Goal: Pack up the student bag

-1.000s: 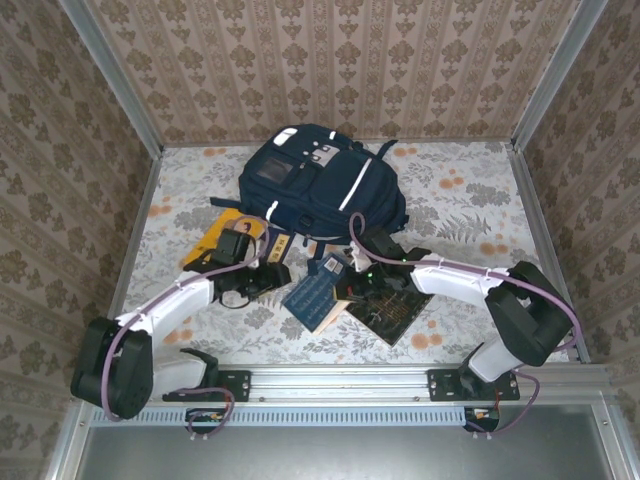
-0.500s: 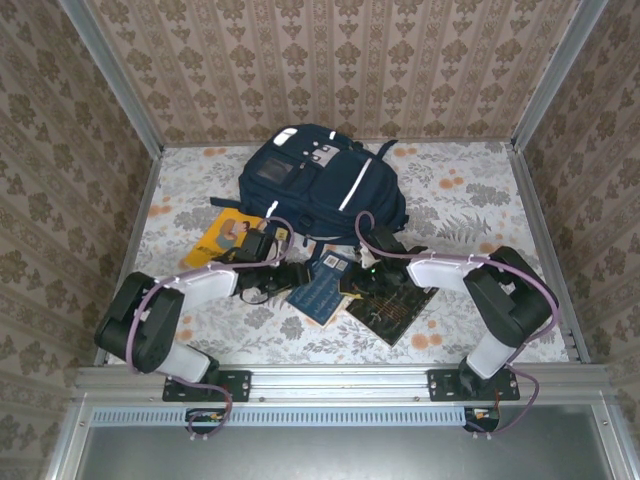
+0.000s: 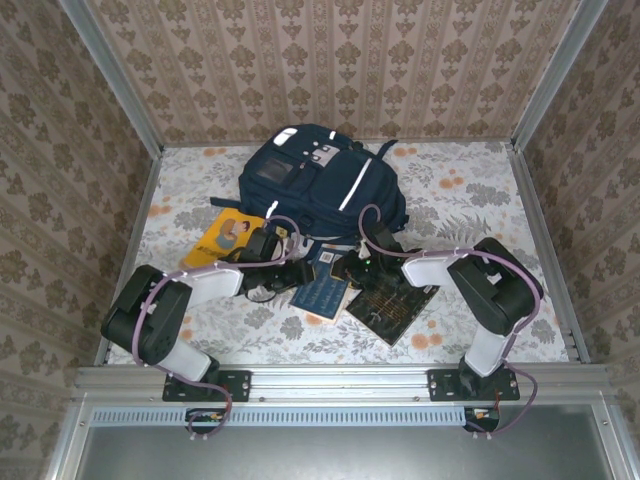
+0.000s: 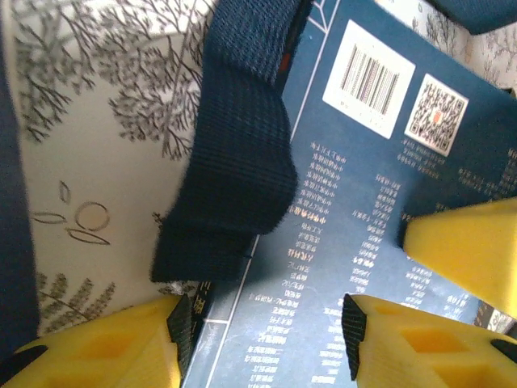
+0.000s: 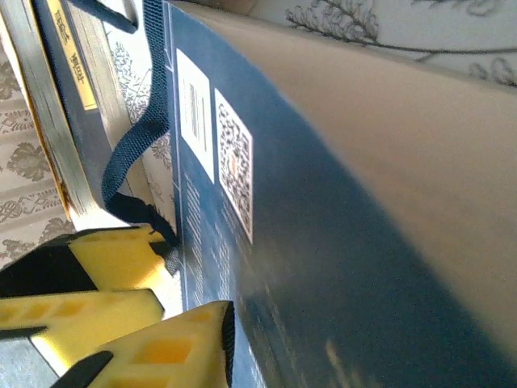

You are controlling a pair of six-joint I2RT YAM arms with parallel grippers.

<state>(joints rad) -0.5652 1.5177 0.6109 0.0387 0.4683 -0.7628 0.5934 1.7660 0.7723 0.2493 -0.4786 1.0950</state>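
Student bag (image 3: 318, 180) lies just beyond the blue book (image 3: 322, 292) — right gripper (image 3: 352, 272) apparently pinches its edge; left gripper (image 3: 288, 272) half-open, straddling it.

A navy strap (image 4: 234, 162) lies across a barcoded blue book (image 4: 363, 210) before the left pincer's (image 4: 262, 343) parted fingers (image 4: 105, 356)

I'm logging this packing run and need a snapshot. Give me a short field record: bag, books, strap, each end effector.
bag: student bag, navy, lying at the table's far side
blue book: barcode side up, in front of the bag, between both arms
yellow book: left of the blue book
dark book: right of the blue book
strap: navy strap draped over the blue book's edge
left end effector: open, fingers astride the blue book's edge
right end effector: at the blue book's edge; grip unclear
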